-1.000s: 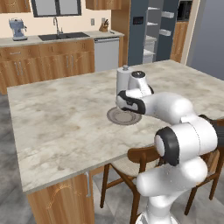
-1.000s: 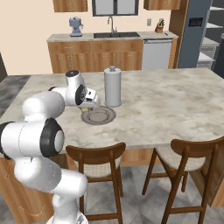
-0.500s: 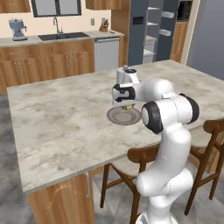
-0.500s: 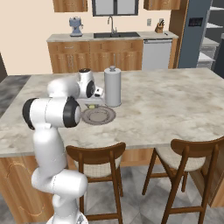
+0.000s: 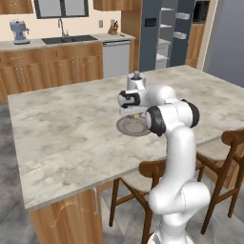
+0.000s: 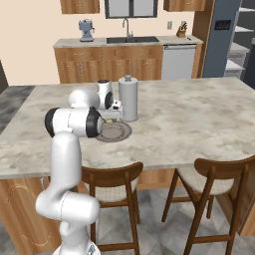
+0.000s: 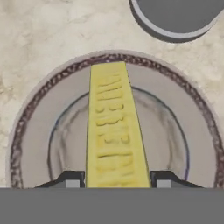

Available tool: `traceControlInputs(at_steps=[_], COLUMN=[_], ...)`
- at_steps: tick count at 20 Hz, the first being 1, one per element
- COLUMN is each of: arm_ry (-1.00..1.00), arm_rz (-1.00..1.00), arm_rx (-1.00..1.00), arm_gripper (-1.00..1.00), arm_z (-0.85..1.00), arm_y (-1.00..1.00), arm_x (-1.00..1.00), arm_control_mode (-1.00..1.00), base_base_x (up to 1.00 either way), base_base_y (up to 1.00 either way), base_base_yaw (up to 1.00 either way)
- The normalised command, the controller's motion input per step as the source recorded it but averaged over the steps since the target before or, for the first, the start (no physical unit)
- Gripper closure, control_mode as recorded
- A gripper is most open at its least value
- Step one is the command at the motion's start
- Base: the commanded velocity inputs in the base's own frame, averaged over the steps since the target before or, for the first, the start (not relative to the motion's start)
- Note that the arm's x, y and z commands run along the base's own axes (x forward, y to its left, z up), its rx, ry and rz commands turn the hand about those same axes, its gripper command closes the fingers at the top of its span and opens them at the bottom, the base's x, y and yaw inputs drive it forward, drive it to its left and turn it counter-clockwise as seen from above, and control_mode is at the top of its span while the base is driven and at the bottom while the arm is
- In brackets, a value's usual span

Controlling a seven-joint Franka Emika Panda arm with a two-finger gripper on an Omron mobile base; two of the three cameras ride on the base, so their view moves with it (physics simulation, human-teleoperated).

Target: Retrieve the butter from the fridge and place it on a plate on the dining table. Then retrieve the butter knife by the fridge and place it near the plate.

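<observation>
The yellow butter [image 7: 114, 131] sits lengthwise between my fingertips [image 7: 70, 179], and my gripper [image 7: 116, 181] is shut on it just above the round grey-brown plate [image 7: 175, 118]. In the left base view the gripper [image 5: 133, 113] hangs over the plate [image 5: 127, 127] near the middle of the dining table [image 5: 62, 128]. The right base view shows the gripper [image 6: 111, 117] over the plate [image 6: 119, 132], with a sliver of butter [image 6: 110, 120] under the hand. The fridge [image 5: 148, 35] stands at the back with its shelves showing. The butter knife is on the back counter by the fridge.
A paper towel roll [image 6: 128, 98] stands upright right behind the plate, its base [image 7: 175, 17] close to the plate's rim. Two wooden chairs [image 6: 214, 174] are tucked under the table's near edge. A counter with a sink [image 5: 71, 40] runs along the back wall.
The arm's elbow has swung from low on the outer side up to stand close over the plate. The gripper has stayed above the plate with the butter in it.
</observation>
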Motion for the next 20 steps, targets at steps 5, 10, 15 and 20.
traceControlInputs(at_steps=[5, 10, 15, 20], arm_ry=[0.07, 0.03, 0.0, -0.09], arm_rz=[0.05, 0.04, 0.0, 0.0], arm_rx=[0.0, 0.0, 0.03, 0.0], arm_gripper=[1.0, 1.0, 1.0, 1.0], arm_z=[-0.77, -0.47, -0.15, 0.0], arm_y=[-0.01, -0.02, -0.08, 0.0], arm_x=[0.0, 0.02, -0.04, -0.13], arm_control_mode=[-1.0, -1.0, -1.0, -1.0], base_base_x=[0.0, 0.0, 0.0, 0.0], base_base_y=[0.0, 0.0, 0.0, 0.0], base_base_yaw=[0.0, 0.0, 0.0, 0.0])
